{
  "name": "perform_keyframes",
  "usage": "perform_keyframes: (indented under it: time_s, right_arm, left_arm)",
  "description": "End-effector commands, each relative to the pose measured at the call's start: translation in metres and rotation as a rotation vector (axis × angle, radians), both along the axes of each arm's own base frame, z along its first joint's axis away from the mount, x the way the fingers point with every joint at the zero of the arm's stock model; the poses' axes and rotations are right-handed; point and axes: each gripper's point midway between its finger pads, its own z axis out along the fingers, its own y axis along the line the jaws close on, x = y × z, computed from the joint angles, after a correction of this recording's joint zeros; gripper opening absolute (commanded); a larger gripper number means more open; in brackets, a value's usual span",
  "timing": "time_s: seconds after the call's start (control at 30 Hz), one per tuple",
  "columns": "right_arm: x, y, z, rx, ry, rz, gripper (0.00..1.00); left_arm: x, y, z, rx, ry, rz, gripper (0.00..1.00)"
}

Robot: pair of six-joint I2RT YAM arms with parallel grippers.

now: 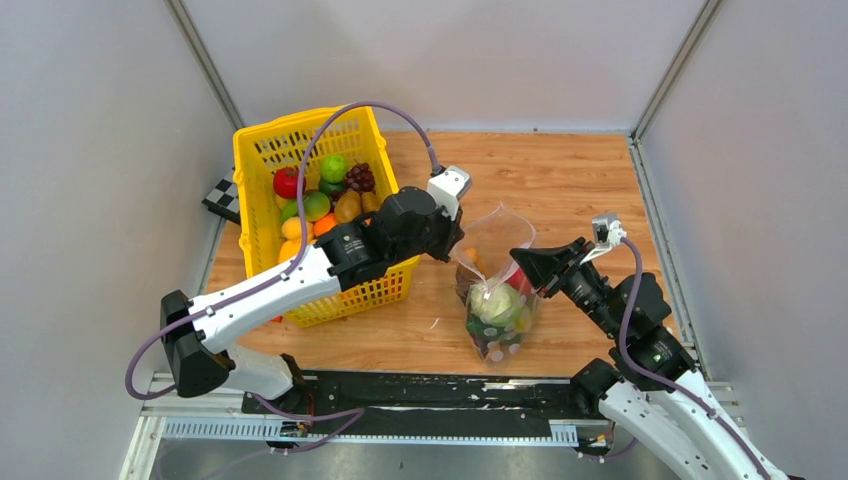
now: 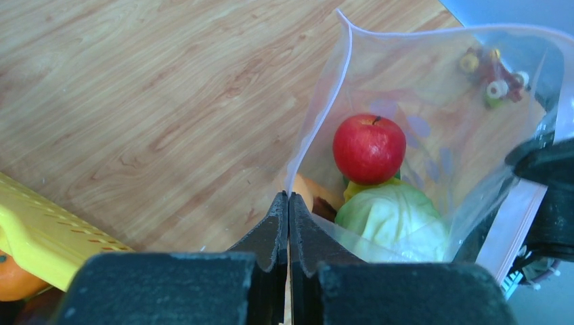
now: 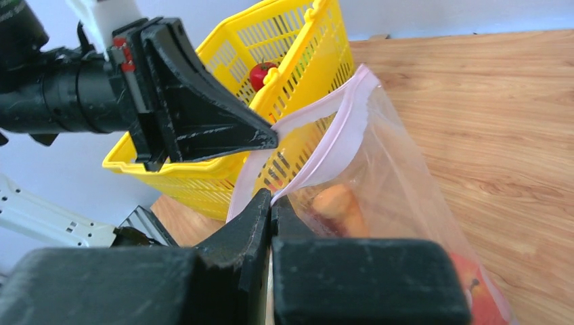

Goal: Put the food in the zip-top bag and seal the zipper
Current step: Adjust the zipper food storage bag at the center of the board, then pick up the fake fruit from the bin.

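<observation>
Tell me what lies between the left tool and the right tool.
The open mouth of the zip-top bag: its zipper spans between the right tool and left tool, each pinching a rim. The right wrist view shows it best.

Clear zip-top bag upright, pink zipper unsealed, cabbage and red apple inside.

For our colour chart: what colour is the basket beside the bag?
Yellow; the basket shows best in the top external view.
</observation>
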Motion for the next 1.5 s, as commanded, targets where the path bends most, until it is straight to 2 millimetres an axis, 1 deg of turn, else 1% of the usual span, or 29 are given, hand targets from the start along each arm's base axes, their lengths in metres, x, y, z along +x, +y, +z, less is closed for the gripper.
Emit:
perform_keyframes:
  time_s: [0.0, 0.13, 0.3, 0.33, 0.37, 0.4, 0.53, 0.57, 0.6, 0.63, 0.73, 0.87, 0.93, 1.07, 1.17, 1.27, 1.33, 1.4, 1.47]
  right_arm:
    - [0.006, -0.012, 0.018, 0.016, 0.003, -0.080, 0.00]
    - [0.006, -0.009, 0.020, 0.031, 0.005, -0.064, 0.00]
    - [0.007, -0.005, 0.021, 0.040, 0.001, -0.052, 0.00]
    - [0.008, -0.005, 0.020, 0.038, 0.004, -0.054, 0.00]
    - [0.009, -0.005, 0.019, 0.039, 0.009, -0.058, 0.00]
    - [0.011, -0.004, 0.018, 0.040, 0.015, -0.061, 0.00]
    - [0.013, -0.002, 0.014, 0.039, 0.025, -0.058, 0.00]
    - [0.013, -0.001, 0.012, 0.040, 0.024, -0.054, 0.00]
    - [0.013, 0.000, 0.012, 0.040, 0.023, -0.052, 0.00]
    - [0.013, 0.000, 0.012, 0.042, 0.024, -0.050, 0.00]
    - [0.014, 0.002, 0.011, 0.039, 0.022, -0.043, 0.00]
    - [0.013, 0.007, 0.014, 0.038, 0.012, -0.016, 0.00]
    - [0.010, 0.012, 0.019, 0.044, -0.005, 0.018, 0.00]
    - [0.002, 0.027, 0.026, 0.037, -0.039, 0.115, 0.00]
    - [0.003, 0.035, 0.025, 0.010, -0.035, 0.152, 0.00]
    - [0.010, 0.039, 0.016, -0.059, -0.017, 0.157, 0.00]
    - [0.015, 0.040, 0.012, -0.095, -0.007, 0.151, 0.00]
    - [0.015, 0.044, 0.012, -0.109, -0.015, 0.171, 0.00]
    - [0.007, 0.052, 0.021, -0.092, -0.055, 0.234, 0.00]
  left_arm:
    - [-0.005, 0.005, 0.022, -0.086, -0.035, -0.007, 0.00]
    - [-0.008, 0.010, 0.016, -0.080, -0.030, -0.003, 0.00]
    - [-0.013, 0.016, 0.017, -0.094, -0.035, -0.007, 0.00]
    - [-0.014, 0.018, 0.016, -0.093, -0.039, -0.007, 0.04]
    - [-0.014, 0.021, 0.018, -0.091, -0.045, -0.002, 0.11]
    - [-0.014, 0.024, 0.018, -0.088, -0.051, 0.000, 0.24]
    - [-0.015, 0.036, 0.021, -0.080, -0.080, 0.017, 0.66]
    - [-0.015, 0.040, 0.023, -0.076, -0.090, 0.027, 0.75]
    - [-0.014, 0.045, 0.024, -0.068, -0.099, 0.039, 0.82]
    - [-0.014, 0.049, 0.025, -0.063, -0.106, 0.048, 0.86]
    - [-0.015, 0.061, 0.029, -0.058, -0.131, 0.072, 0.91]
    - [-0.014, 0.086, 0.033, -0.044, -0.165, 0.142, 0.97]
    - [-0.013, 0.102, 0.036, -0.031, -0.188, 0.188, 0.99]
    - [-0.006, 0.135, 0.034, 0.002, -0.213, 0.293, 1.00]
    - [-0.002, 0.160, 0.031, 0.005, -0.214, 0.378, 1.00]
    - [0.001, 0.185, 0.027, 0.002, -0.206, 0.461, 1.00]
    - [0.002, 0.194, 0.020, 0.001, -0.192, 0.489, 1.00]
    - [0.002, 0.202, 0.014, 0.005, -0.176, 0.514, 1.00]
    - [0.003, 0.209, 0.006, 0.016, -0.157, 0.543, 1.00]
